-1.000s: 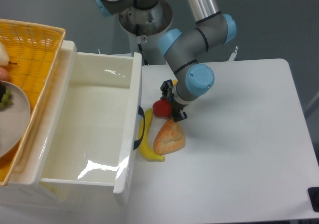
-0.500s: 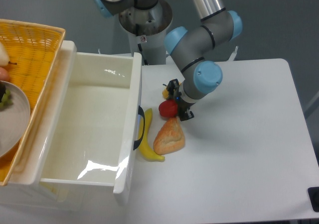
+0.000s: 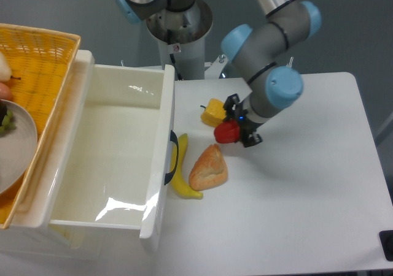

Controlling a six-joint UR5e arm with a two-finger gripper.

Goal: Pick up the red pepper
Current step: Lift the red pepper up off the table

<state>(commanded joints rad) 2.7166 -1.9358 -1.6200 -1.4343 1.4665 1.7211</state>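
The red pepper (image 3: 227,131) is small and glossy and is held between the black fingers of my gripper (image 3: 238,126), which is shut on it. It hangs lifted off the white table (image 3: 295,184), to the right of the yellow pepper (image 3: 214,112) and above and right of the tan bread piece (image 3: 209,168). The grey and blue arm reaches down from the top of the view and hides the gripper's upper part.
A yellow banana (image 3: 182,175) lies next to the bread by the open white drawer (image 3: 116,159). A yellow wicker basket (image 3: 37,49) with a plate (image 3: 15,147) stands at the far left. The robot's base (image 3: 178,24) stands behind the table.
The gripper has carried the red pepper to the right and up, away from the bread. The yellow pepper, hidden before, now shows.
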